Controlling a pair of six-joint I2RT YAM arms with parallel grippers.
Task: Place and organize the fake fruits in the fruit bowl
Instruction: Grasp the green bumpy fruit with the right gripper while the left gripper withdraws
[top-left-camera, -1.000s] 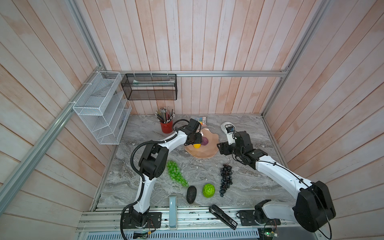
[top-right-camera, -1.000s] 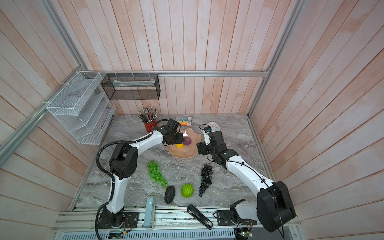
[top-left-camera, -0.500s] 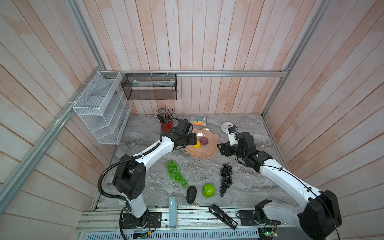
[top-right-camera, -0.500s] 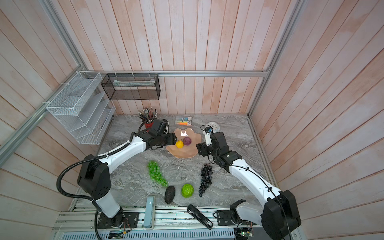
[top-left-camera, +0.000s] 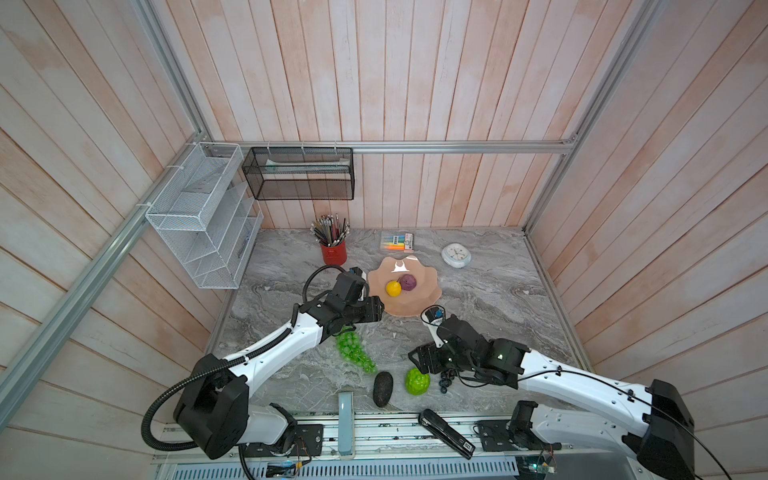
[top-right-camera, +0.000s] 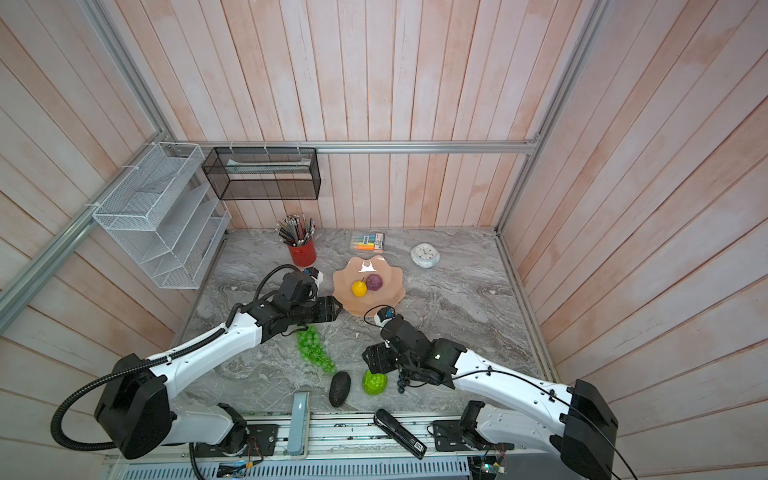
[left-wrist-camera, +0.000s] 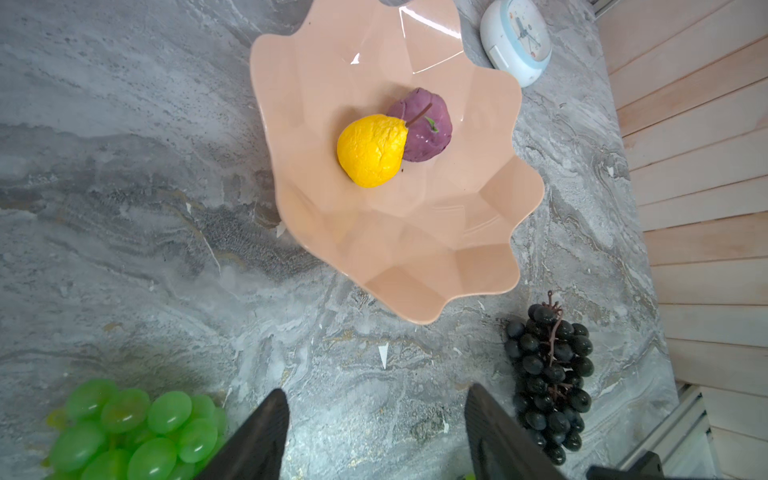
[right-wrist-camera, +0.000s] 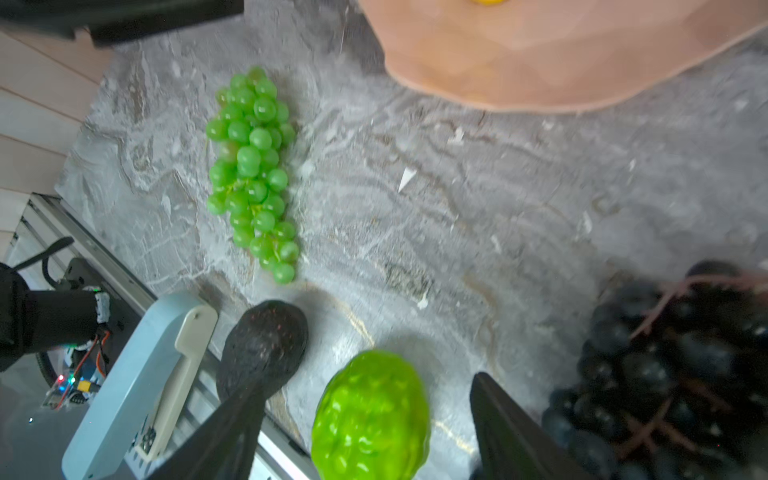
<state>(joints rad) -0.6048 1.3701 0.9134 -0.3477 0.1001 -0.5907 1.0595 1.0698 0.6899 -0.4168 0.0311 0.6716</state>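
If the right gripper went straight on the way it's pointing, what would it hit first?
Probably the bumpy green fruit, which sits between the open fingers of the right gripper in its wrist view; how far off is unclear.

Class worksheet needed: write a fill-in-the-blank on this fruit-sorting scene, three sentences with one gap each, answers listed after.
1. The fruit bowl holds exactly ____ fruits, the yellow ball and the purple ball.
2. The open right gripper hovers at the bumpy ball, whose colour is lime ____.
3. The pencils stand in a cup coloured ____.
Answers: two; green; red.
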